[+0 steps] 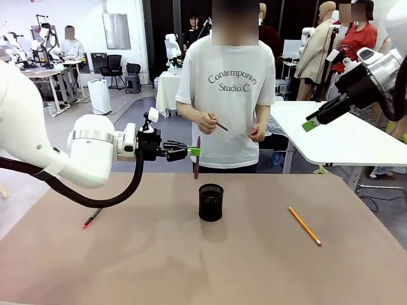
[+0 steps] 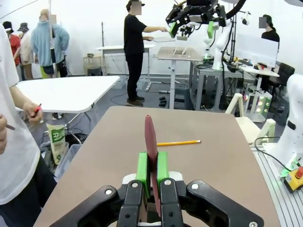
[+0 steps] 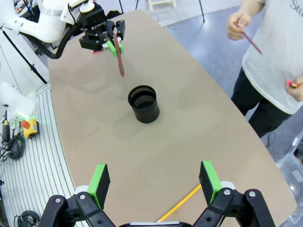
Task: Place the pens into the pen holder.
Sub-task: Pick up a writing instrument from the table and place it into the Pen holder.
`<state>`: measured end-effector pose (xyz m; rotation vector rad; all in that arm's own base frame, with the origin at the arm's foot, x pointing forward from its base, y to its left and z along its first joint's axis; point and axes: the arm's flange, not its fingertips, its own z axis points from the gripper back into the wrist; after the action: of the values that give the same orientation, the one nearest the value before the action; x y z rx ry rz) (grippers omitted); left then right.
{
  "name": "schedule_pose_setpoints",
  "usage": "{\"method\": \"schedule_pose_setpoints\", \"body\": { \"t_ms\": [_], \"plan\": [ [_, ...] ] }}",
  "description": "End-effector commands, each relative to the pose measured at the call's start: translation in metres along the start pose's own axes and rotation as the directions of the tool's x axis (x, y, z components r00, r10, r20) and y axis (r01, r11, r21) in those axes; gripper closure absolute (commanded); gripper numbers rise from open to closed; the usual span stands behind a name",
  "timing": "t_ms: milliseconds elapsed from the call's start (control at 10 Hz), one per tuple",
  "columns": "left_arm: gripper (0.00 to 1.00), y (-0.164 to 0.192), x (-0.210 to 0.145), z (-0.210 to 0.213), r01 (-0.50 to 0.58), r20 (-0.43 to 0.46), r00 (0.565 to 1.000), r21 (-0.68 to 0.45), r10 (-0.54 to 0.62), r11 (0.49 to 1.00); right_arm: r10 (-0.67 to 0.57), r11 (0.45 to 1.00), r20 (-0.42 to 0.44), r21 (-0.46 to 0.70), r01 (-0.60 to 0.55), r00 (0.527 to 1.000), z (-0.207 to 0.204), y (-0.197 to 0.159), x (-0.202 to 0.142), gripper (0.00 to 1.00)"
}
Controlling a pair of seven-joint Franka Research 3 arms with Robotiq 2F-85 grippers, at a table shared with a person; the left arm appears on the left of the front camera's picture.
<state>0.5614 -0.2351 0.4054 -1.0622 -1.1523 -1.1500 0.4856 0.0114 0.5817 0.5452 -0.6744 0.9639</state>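
In the front view, the left gripper [image 1: 193, 150] is seen left of the middle, its fingers clenched on the dark red-brown pen [image 1: 196, 166]. The pen is held nearly upright in the air, with its lower end just above and slightly left of the pen holder [image 1: 211, 203]. The holder stands near the middle of the bench [image 1: 159, 267]. The black pen with pink-red ends [image 1: 92, 218] is laid on the bench at the left and the yellow-orange pencil [image 1: 304, 225] at the right, both well apart from the holder. The right gripper [image 1: 310, 124] is raised high at the right. At the far side a thin stick is held in a person's hand [image 1: 206, 119]. In the left wrist view, the dark red-brown pen [image 2: 151, 139] is clamped between the green pads of the left gripper [image 2: 151, 166], and the yellow-orange pencil [image 2: 179, 142] is seen lying on the bench [image 2: 218, 161] beyond it. In the right wrist view, the fingers of the right gripper [image 3: 154, 179] are spread wide and released, with nothing between them. The pen holder [image 3: 143, 105] is seen from above with its mouth upward. The left gripper [image 3: 112, 46] is seen beyond the holder, grasping the dark red-brown pen [image 3: 120, 60]. Part of the yellow-orange pencil [image 3: 182, 204] is seen near the bottom edge.
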Motion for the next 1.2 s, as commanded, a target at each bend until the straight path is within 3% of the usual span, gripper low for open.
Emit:
{"method": "schedule_pose_setpoints", "body": {
  "t_ms": [0,200,500,1100],
  "plan": [
    [1.00,-0.001,0.020,0.044,-0.030,0.018,0.999,-0.011,0.030,0.999,-0.003,1.000,0.014,0.007,0.003,1.000,0.001,0.000,0.001,0.00],
    [1.00,0.000,0.023,0.071,-0.054,0.047,0.997,0.015,0.054,0.998,-0.003,1.000,0.014,0.007,0.003,1.000,0.001,0.000,0.001,0.00],
    [1.00,0.005,0.035,0.114,-0.088,0.017,0.996,0.062,0.087,0.994,-0.003,1.000,0.014,0.007,0.003,1.000,0.001,0.000,0.001,0.00],
    [1.00,0.008,0.039,0.152,-0.097,0.010,0.995,0.169,0.097,0.981,-0.003,1.000,0.014,0.007,0.003,1.000,0.001,0.000,0.001,0.00]
  ]
}}
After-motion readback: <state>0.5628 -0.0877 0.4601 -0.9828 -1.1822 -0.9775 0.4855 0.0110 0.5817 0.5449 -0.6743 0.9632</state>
